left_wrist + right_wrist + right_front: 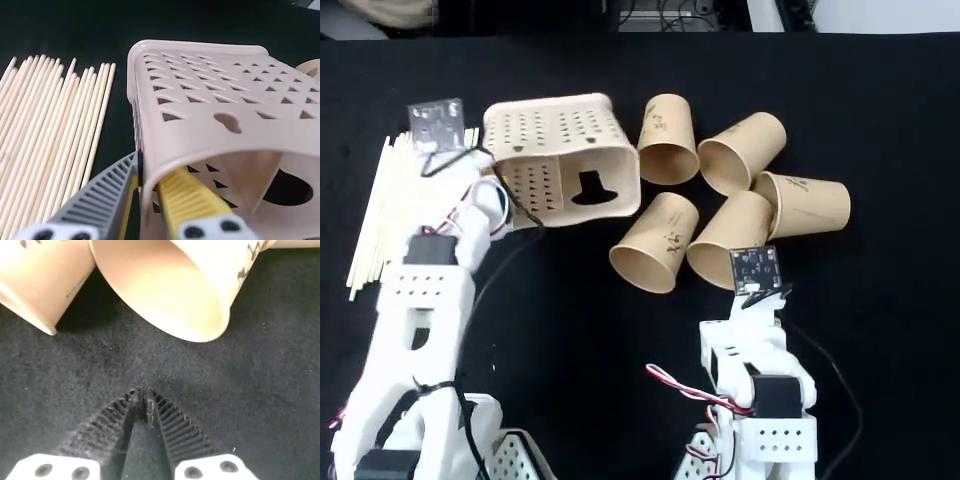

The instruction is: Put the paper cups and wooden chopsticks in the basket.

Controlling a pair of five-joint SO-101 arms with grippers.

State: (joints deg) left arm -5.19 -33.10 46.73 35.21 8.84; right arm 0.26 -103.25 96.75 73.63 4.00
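Left gripper (pixel 147 170) is clamping the basket (pixel 210 110) by its rim, with the yellow finger (pixel 185 192) sitting inside the wall and the grey finger (pixel 107 187) outside. The basket is tipped onto its side on the black table (pixel 880 100), its mouth facing the arm bases.

Chopsticks (pixel 45 140) are lying in a loose flat bundle on the table, beside the basket on the side away from the cups and apart from it.

Five cups are lying on their sides in a cluster on the basket's other side, all outside it. One cup (pixel 668 140) is resting just beside the basket wall. A second (pixel 655 243) is lying nearer the arms. The other three (pixel 744 150), (pixel 805 205), (pixel 730 240) are bunching together and touching.

Right gripper (pixel 144 395) is sitting low over the cloth with its fingers pressed together, gripping nothing. It is pointing at the open mouth of the nearest cup (pixel 165 295) and stopping short of it, with bare cloth showing between them.
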